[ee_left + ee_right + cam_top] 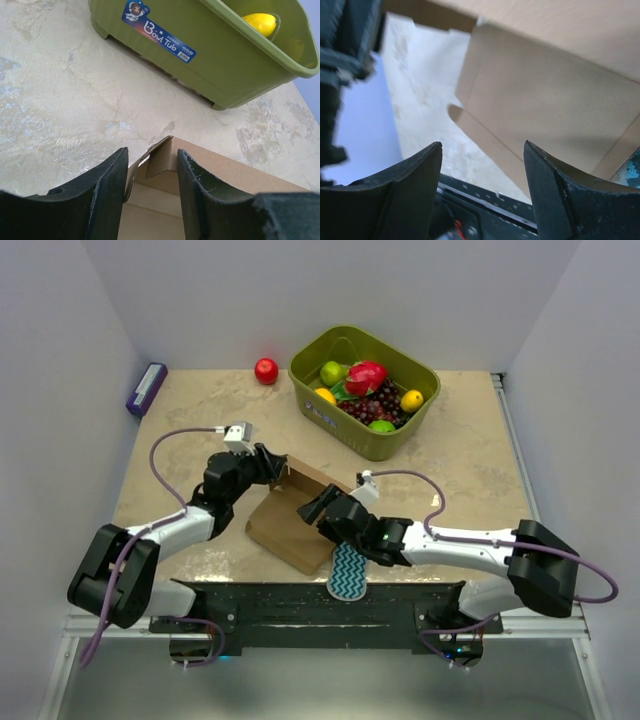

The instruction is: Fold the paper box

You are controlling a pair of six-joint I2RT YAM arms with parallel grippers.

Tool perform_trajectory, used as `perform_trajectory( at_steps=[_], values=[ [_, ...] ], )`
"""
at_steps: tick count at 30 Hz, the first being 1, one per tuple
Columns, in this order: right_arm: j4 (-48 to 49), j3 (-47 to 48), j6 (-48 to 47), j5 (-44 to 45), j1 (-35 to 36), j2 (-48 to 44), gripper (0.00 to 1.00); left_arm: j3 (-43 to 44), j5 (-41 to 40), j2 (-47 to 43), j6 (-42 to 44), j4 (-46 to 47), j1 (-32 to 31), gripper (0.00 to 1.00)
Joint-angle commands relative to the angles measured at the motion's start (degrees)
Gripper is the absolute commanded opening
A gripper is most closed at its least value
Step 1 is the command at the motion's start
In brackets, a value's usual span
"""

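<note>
Bright, even overhead light; soft shadows; mild sheen on table (480,455); right wrist view blurred close up.

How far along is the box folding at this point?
Early. The paper box has its far panel raised, with a small flap at the corner. In hand: the left fingers straddle that corner, open, while the right fingers hover open over a flat panel. Left: the near sides lie flat, so nothing is closed yet.

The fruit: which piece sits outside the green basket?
The round red fruit, alone on the table left of the green basket; the rest lie inside it.
</note>
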Motion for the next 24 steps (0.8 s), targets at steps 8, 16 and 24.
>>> perform_trajectory(
  at_steps=[8, 16, 24],
  values=[
    [9.35, -3.73, 10.32, 14.71, -2.94, -5.34, 0.66, -3.09, -3.12, -3.68, -1.41, -1.75, -0.76, 0.47],
    [11.28, -5.05, 14.36, 18.83, -5.58, -4.38, 0.62, -5.19, -4.0, -6.32, -3.0, -1.32, -2.08, 0.46],
    [12.25, -3.29, 15.85, 22.45, -8.21, -1.83, 0.55, -6.08, -4.79, -7.99, -4.4, -1.05, -4.71, 0.45]
  ],
)
